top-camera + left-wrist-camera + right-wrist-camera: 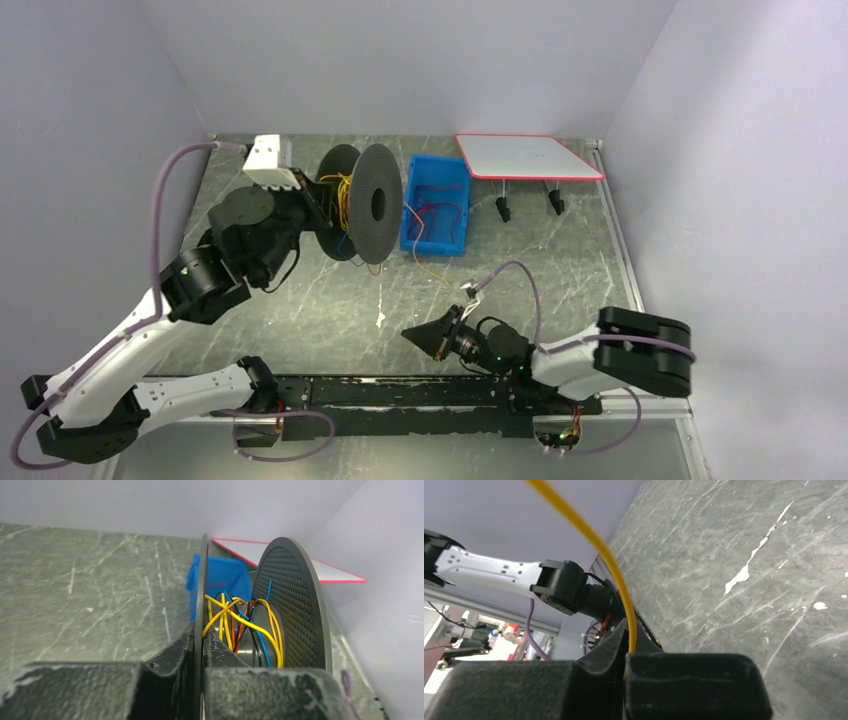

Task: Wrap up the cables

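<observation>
Partly wound — cables sit on the spool, clamped by left gripper; right gripper pinches a yellow cable — more lie in the far blue bin.

In the left wrist view, the fingers of the left gripper were blurred and cut off by the bottom edge. They hid the lower rim of the spool disc pinched between them. The tangle of wires covered much of the spool's hub, and the blue bin was partly hidden behind the discs.

In the right wrist view, the yellow wire left the picture at the top edge, blurred there. Its lower end was lost between the fingers of the right gripper. From above, its thin line could be seen running from the spool toward the right gripper.
</observation>
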Controlling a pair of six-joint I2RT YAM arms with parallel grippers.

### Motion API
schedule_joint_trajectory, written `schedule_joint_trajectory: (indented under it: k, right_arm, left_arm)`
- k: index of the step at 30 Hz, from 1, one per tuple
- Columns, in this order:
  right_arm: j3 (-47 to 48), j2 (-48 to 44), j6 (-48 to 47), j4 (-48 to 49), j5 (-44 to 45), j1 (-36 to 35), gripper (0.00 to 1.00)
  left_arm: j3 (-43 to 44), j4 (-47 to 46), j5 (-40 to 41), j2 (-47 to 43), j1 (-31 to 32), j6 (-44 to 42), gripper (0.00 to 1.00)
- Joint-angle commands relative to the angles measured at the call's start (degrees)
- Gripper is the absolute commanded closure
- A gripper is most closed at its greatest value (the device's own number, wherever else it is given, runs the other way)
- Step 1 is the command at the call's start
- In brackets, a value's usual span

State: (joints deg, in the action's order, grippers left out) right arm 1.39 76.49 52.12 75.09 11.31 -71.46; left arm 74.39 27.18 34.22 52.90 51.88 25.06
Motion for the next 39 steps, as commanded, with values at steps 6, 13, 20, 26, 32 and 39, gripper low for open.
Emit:
schedule_joint_trajectory:
  k: [6, 13, 20, 26, 32, 39]
  right_arm:
    - [4.4, -16.7, -4.3, -37.5, 9.3, -7.9, 1.00]
    - [7.0, -16.1, -0.9, -51.0, 13.3, -14.8, 1.00]
    - [15.1, -7.4, 0.6, -61.6, 16.7, -21.1, 1.00]
    - [21.2, 1.3, 2.4, -67.1, 19.5, -24.7, 1.00]
    - [23.4, 3.3, 4.5, -73.8, 21.5, -24.9, 1.00]
    - [20.3, -8.4, 10.6, -86.0, 26.1, -24.9, 1.00]
  left_arm:
    - [-1.5, -4.6, -3.7, 4.9, -10.7, 3.0, 0.93]
    - [-2.5, -6.9, -20.0, 8.5, -25.0, 8.0, 0.93]
    - [-2.7, -8.8, -30.7, 12.5, -34.9, 13.0, 0.93]
    - [-3.5, -11.4, -42.9, 15.4, -43.1, 17.0, 0.93]
    - [-4.0, -12.7, -58.2, 17.7, -52.1, 19.4, 0.93]
    - [-3.7, -9.4, -66.8, 17.7, -58.9, 16.4, 0.93]
